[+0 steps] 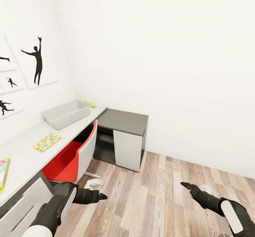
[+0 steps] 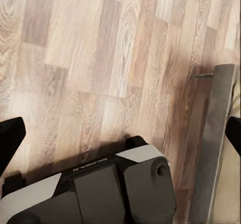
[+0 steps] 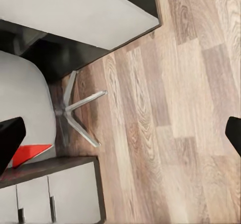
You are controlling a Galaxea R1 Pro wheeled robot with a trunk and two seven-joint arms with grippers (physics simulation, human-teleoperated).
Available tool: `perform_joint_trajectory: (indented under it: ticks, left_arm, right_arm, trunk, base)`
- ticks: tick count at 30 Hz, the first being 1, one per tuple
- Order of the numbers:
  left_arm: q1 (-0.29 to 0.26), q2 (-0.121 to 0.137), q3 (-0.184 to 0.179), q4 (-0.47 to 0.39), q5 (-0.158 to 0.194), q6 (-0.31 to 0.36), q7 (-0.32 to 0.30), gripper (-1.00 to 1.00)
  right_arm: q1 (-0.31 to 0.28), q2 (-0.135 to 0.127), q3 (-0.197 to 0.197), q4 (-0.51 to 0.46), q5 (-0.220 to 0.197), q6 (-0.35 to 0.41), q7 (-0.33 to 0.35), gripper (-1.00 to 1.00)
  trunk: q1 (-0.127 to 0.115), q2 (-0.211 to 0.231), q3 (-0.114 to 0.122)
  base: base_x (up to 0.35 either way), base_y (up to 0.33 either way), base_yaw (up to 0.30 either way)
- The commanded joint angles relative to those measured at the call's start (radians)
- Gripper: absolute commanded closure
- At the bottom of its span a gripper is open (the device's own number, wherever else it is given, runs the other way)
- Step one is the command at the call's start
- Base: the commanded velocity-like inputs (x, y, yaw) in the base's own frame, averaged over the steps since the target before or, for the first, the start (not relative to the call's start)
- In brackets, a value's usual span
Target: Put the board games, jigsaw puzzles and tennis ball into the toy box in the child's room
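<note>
Head view over both arms. The toy box [image 1: 66,114] stands on the desk [image 1: 24,159], far ahead of and above the left pincer [image 1: 101,196], with no toy visible above its rim; how much lies on its floor cannot be told from this angle. One tennis ball [image 1: 92,105] rests on the desk just behind the box's far end, apart from it. One jigsaw puzzle [image 1: 47,142] lies flat on the desk between the box and the left pincer, and one board game [image 1: 3,173] lies at the desk's near end, cut by the picture's edge. Count of toys in sight: one ball, two puzzles, one game, one box; the other two games are not accounted for here. By judgement the task is at an early stage, since all four visible toys are outside the box and neither pincer carries anything. The left pincer hangs low beside the red chair [image 1: 72,157], the right pincer [image 1: 184,185] well apart from it over the wood floor [image 1: 148,201]; in both wrist views the fingers stand spread wide, released and empty. A dark-topped cabinet [image 1: 124,137] adjoins the desk's far end, beyond both pincers.
</note>
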State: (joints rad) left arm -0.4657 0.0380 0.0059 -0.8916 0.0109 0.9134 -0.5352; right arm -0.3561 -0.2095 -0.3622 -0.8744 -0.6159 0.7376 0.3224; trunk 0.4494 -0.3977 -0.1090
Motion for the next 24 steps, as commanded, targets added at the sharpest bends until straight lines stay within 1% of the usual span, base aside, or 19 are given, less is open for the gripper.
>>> perform_joint_trajectory:
  ticks: [1,3,4,7,10,11,12,13,18,19,20,22,24]
  left_arm:
    - [-0.001,0.001,0.0,-0.001,0.001,0.006,-0.016,-1.0]
    - [-0.001,0.001,-0.001,-0.002,0.0,0.006,-0.04,-1.0]
    - [-0.001,0.002,-0.003,-0.005,0.0,0.006,-0.062,-1.0]
    - [-0.001,0.003,-0.005,-0.008,0.001,0.006,-0.101,-1.0]
    - [-0.001,0.004,-0.003,-0.01,-0.001,0.005,-0.15,-1.0]
    - [-0.001,0.005,-0.002,-0.011,-0.001,0.005,-0.169,-1.0]
    - [-0.001,0.01,0.0,-0.018,-0.002,0.005,-0.21,-1.0]
    - [-0.001,0.014,0.001,-0.024,-0.002,0.005,-0.231,-1.0]
    - [-0.001,0.051,0.003,-0.049,-0.004,0.001,-0.333,-1.0]
    - [-0.001,0.06,0.004,-0.052,-0.003,0.0,-0.352,-1.0]
    - [-0.001,0.08,0.005,-0.057,-0.001,-0.001,-0.389,-1.0]
    - [-0.001,0.1,0.005,-0.064,0.0,-0.003,-0.426,-1.0]
    - [-0.001,0.114,0.005,-0.069,0.001,-0.004,-0.462,-1.0]
  right_arm:
    - [0.003,0.0,-0.006,-0.017,0.002,0.018,0.016,-1.0]
    - [0.014,-0.002,-0.01,-0.049,0.003,0.035,0.036,-1.0]
    - [0.027,-0.003,-0.013,-0.079,0.003,0.044,0.049,-1.0]
    - [0.052,-0.004,-0.022,-0.128,0.002,0.052,0.065,-1.0]
    - [0.082,-0.001,-0.04,-0.185,0.001,0.056,0.086,-1.0]
    - [0.093,0.001,-0.047,-0.204,0.001,0.056,0.094,-1.0]
    - [0.113,0.003,-0.061,-0.242,0.001,0.057,0.116,-1.0]
    - [0.123,0.004,-0.066,-0.26,0.001,0.058,0.128,-1.0]
    - [0.167,0.006,-0.084,-0.33,0.002,0.059,0.2,-1.0]
    - [0.173,0.006,-0.088,-0.337,0.002,0.059,0.215,-1.0]
    - [0.182,0.007,-0.096,-0.348,0.002,0.059,0.245,-1.0]
    - [0.188,0.007,-0.103,-0.356,0.002,0.059,0.273,-1.0]
    - [0.191,0.007,-0.108,-0.36,0.002,0.059,0.299,-1.0]
  trunk:
    - [0.001,-0.002,-0.003]
    - [0.001,-0.002,-0.006]
    - [0.001,-0.002,-0.007]
    - [0.001,-0.002,-0.011]
    - [0.001,-0.002,-0.015]
    - [0.001,-0.002,-0.016]
    - [0.001,-0.002,-0.017]
    - [0.001,-0.002,-0.019]
    - [0.001,-0.002,-0.025]
    - [0.001,-0.002,-0.027]
    - [0.001,-0.002,-0.028]
    - [0.001,-0.002,-0.031]
    - [0.001,-0.002,-0.034]
  base:
    - [0.0,0.0,-0.199]
    - [0.0,0.0,-0.195]
    - [0.0,0.0,-0.191]
    - [0.0,0.0,-0.187]
    - [0.0,0.0,-0.183]
    - [0.0,0.0,-0.181]
    - [0.0,0.0,-0.177]
    - [0.0,0.0,-0.174]
    - [0.0,0.0,-0.167]
    - [0.0,0.0,-0.161]
    - [0.0,0.0,-0.159]
    - [0.0,0.0,-0.158]
    - [0.0,0.0,-0.156]
